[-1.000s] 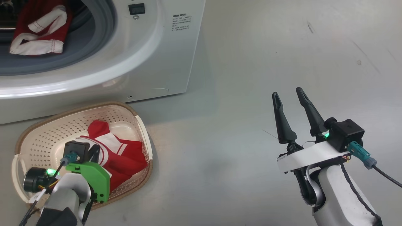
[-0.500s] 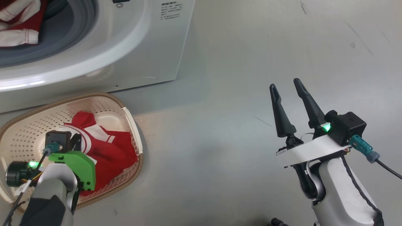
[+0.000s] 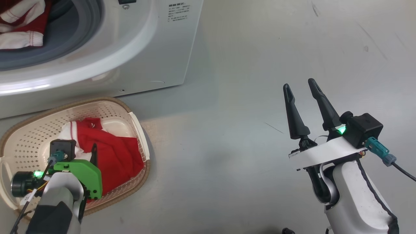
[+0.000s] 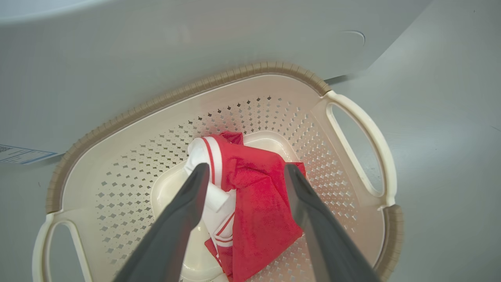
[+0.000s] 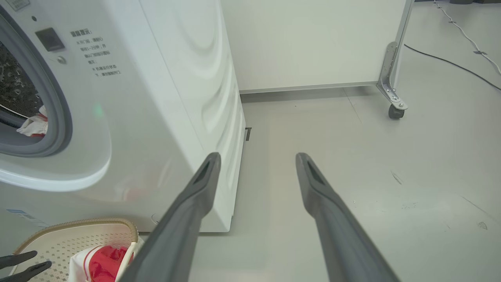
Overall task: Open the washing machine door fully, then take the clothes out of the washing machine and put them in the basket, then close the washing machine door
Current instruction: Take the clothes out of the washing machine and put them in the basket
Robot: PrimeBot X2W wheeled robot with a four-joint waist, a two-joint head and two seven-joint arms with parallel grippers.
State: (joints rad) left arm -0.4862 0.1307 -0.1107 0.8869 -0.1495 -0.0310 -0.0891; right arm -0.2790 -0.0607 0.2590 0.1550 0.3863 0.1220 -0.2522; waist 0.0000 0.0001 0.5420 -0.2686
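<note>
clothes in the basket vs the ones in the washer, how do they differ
Place: the basket garment lies crumpled in the basket; the drum garment sits at the mouth of the washer, against its grey gasket. Gripper: the open left gripper hangs over the basket garment; the drum garment is well away from it. Both are red with white parts.

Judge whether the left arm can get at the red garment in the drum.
Probably yes: the drum mouth is uncovered, the red-and-white garment lies at its edge, and the left gripper, open over the basket, hangs below with nothing visibly between.
</note>
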